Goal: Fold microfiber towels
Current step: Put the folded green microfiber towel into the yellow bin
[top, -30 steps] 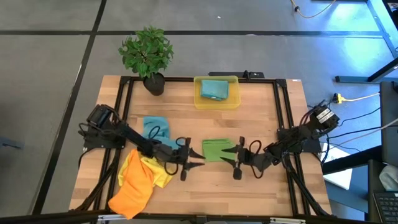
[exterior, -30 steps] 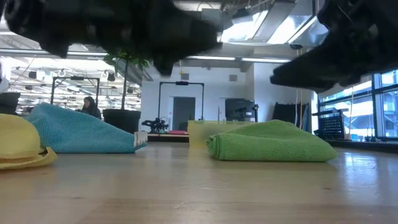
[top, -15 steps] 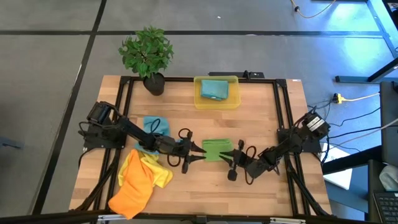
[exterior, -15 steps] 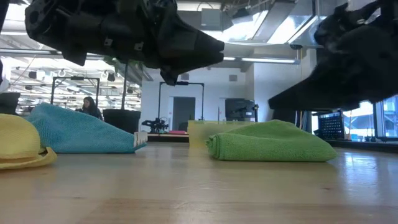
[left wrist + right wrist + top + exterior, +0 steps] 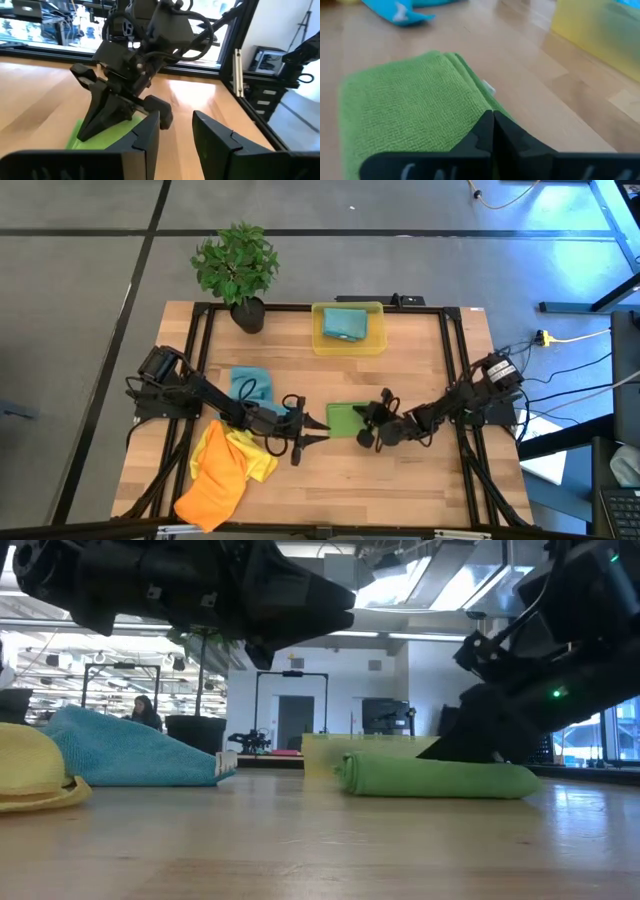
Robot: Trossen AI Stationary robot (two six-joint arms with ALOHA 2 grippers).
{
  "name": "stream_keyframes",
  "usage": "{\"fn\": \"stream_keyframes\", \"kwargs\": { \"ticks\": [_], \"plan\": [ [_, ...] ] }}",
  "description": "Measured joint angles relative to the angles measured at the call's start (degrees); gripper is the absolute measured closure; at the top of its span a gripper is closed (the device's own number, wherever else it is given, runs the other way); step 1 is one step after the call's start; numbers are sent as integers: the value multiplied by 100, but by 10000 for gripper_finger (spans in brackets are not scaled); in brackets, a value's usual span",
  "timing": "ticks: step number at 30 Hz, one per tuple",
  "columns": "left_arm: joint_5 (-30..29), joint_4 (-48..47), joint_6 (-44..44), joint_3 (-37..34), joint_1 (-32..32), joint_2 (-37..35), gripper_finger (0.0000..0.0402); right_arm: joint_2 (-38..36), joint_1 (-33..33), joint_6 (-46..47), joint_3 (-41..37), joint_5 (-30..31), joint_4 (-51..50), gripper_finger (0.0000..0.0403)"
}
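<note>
A folded green microfiber towel lies flat on the wooden table near its middle. My right gripper is shut, with its fingertips down on that towel. My left gripper hovers open just left of the towel, above the table, with nothing between its fingers. A teal towel, a yellow towel and an orange towel lie in loose heaps on the table's left half. My right gripper presses its shut fingers down on the green towel's top face, toward the towel's right side. The fingers come slanting down from the table's right. Under them the towel lies squashed flat on the table.
A translucent yellow bin at the far middle holds a folded teal cloth. A potted plant stands at the far left corner. A black frame runs along the table's edges. Bare wood shows near the front edge.
My right gripper has shut and come down toward the table's left onto the green towel. The towel's rounded top has been pressed down flat. The towel has stayed in its place.
</note>
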Motion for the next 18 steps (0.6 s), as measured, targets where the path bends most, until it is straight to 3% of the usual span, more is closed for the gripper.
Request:
{"fn": "stream_keyframes", "kwargs": {
  "ticks": [11, 18],
  "plan": [
    [-41, -7, 206, 0, 24, 0, 294, -206, 187, -479, 2, -342, 780, 391],
    [-80, 190, 674, 0, -98, 3, 294, -736, 736, -1245, 2, 47, 749, 381]
  ]
}}
